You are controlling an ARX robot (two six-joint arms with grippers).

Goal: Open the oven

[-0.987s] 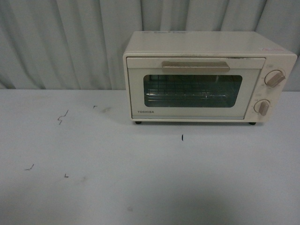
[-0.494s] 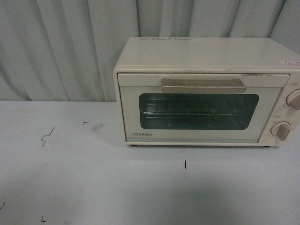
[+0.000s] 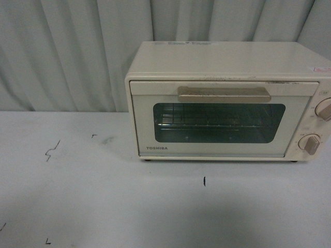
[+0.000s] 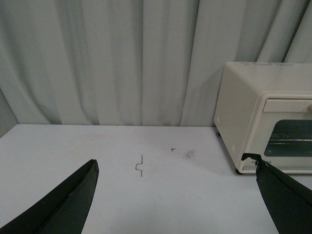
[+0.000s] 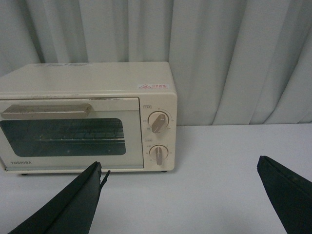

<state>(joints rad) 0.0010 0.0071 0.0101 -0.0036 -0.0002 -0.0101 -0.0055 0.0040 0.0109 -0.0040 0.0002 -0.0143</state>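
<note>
Front view: oven (image 3: 227,103) door closed

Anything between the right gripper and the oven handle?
Nothing visible. The right wrist view shows only table surface between the open right gripper and the oven; its handle is uncovered.

A pale grey-white curtain (image 3: 62,51) hangs in soft vertical folds across the whole back. In front of it lies a plain white bench (image 3: 103,206) (scattered with small black pen marks (image 3: 53,151)), in even, dim light.
</note>
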